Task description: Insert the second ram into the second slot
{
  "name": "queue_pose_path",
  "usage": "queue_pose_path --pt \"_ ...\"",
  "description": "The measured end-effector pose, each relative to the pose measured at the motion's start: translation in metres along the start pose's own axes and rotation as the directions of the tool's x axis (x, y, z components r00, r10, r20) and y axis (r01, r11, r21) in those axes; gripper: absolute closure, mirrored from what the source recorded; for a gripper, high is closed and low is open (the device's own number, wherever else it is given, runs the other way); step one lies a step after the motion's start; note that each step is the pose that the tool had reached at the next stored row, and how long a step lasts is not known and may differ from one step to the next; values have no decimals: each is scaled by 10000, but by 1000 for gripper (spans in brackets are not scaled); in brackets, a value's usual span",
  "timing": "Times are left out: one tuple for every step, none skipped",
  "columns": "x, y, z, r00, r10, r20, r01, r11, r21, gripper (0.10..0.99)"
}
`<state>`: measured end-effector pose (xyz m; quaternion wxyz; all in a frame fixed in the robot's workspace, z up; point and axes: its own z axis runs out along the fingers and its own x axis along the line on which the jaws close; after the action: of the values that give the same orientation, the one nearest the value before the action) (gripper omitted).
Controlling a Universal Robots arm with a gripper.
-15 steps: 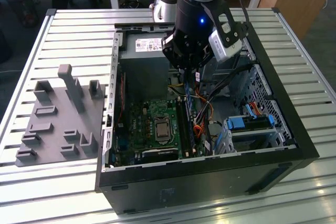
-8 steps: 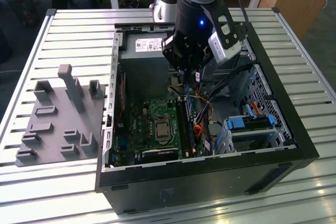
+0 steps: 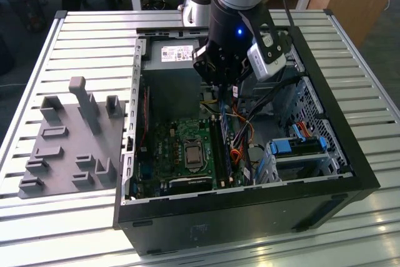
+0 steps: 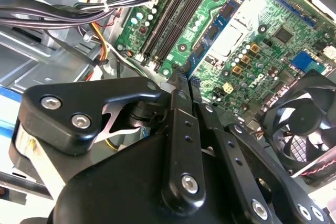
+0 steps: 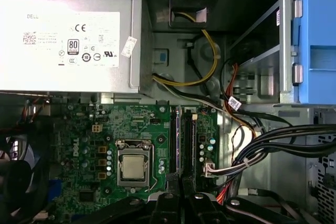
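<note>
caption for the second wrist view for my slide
Hand shut on a blue memory stick above the green motherboard and its dark memory slots.

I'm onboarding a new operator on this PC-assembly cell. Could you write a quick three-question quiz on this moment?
1. True or false: the gripper hangs above the open computer case.
2. What lies on the table at the exterior view's left of the case? A) a grey fixture tray B) a keyboard C) a monitor
3. Fill in: the drive-bay clip in the first wrist view is ____.
Key: 1 true; 2 A; 3 blue.
</note>
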<state>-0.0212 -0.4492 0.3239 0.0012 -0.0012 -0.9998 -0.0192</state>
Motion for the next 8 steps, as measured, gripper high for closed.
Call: queue_pose_path --pt "0 -1 6 10000 -5 -1 5 10000 1 949" --pt "0 -2 13 10000 -7 -1 7 10000 1 949" --pt "-1 -3 19 10000 -8 -3 8 10000 3 949" --pt "-1 -3 26 10000 -8 -5 8 10000 2 949" --pt "-1 -3 33 10000 -8 -7 8 10000 2 949" --pt "-1 -4 39 10000 -8 -10 8 10000 2 949" --pt "-1 -4 45 10000 -8 -11 8 10000 2 949" --pt "-1 -4 52 10000 -8 -13 8 10000 1 949"
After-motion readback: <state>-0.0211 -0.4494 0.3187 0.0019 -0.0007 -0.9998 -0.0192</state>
